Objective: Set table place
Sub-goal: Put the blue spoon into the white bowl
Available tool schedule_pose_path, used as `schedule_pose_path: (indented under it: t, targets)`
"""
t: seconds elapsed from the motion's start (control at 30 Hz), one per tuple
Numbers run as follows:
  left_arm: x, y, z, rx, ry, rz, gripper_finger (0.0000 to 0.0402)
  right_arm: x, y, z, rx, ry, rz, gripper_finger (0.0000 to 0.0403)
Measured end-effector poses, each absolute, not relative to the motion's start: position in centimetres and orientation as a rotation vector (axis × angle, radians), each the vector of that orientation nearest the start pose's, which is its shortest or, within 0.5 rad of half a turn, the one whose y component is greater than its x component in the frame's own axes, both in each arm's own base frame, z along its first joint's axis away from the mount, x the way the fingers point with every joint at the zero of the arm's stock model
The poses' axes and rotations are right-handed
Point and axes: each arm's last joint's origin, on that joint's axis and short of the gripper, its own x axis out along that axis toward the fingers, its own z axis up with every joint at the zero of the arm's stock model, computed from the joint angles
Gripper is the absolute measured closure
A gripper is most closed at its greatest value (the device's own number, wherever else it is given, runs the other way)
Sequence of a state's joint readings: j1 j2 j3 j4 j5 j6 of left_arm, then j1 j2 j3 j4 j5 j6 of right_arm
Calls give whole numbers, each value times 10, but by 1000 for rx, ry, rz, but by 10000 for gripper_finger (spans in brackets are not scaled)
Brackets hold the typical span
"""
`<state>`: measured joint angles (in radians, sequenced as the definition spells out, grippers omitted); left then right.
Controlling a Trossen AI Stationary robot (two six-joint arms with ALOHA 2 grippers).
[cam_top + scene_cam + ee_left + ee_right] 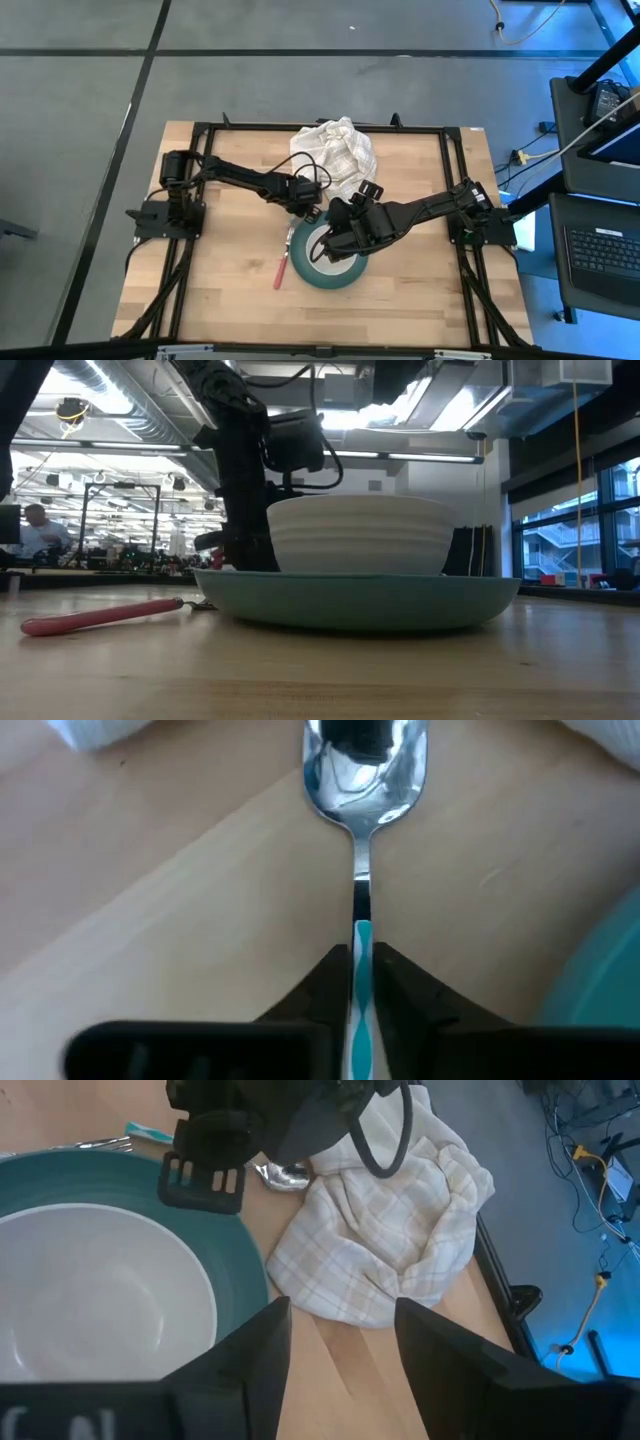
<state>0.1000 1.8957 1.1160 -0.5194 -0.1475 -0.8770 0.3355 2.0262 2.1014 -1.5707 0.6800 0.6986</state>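
Left gripper [362, 982] is clamped on the spoon [364, 780], fingers [320, 990] pinching its teal-and-white striped handle, bowl end of the spoon pointing away over bare wood. In the high view that gripper [306, 205] sits at approx. 11 o'clock of the teal plate [300, 262], just beside the plate's rim and close to the white checked cloth [335, 150]. Whether the spoon touches the table [400, 300] can't be told. In the right wrist view the spoon's metal bowl [283, 1175] shows just at the cloth's edge, under the left arm's dark wrist.

Right gripper [340, 1345] hangs w/ its 2 fingers [262, 1342] apart, nothing between them. From overhead it is over the plate's 1-2 o'clock side [340, 238], arm reaching in from the table's 3 o'clock edge. Its camera looks past the plate's rim onto cloth [390, 1230] and wood.

White bowl [358, 535] sits on the teal plate [360, 600], approx. centred, upright. Plate rests flat on the table [320, 680], a little toward 6 o'clock from centre. Fork w/ pinkish-red handle [281, 268] lies on the wood at the plate's 9 o'clock, just beside the rim, tines toward 12 o'clock; in the low view its handle [100, 614] lies flat, tines reaching the plate's edge.

Cloth is crumpled in a heap at the table's 12 o'clock edge, apart from the plate.

Beyond the table, low view: a person [35, 530] seated far off at left in the room.
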Motion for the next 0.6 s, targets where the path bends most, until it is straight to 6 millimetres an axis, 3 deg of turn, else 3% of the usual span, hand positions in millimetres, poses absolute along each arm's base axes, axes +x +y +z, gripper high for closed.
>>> schedule_pose_path:
  t: [0.1,0.27,0.43,0.6]
  targets:
    - [343,42,136,-676,1127,726,388,367,109,329,-137,1109,-691,221]
    - [336,49,146,-630,1158,669,392,367,109,329,-138,1109,-692,221]
    - [322,54,175,-629,1160,627,392,365,109,334,-237,1066,-705,238]
    - [304,53,209,-660,1143,591,392,354,105,356,-208,1000,-712,274]
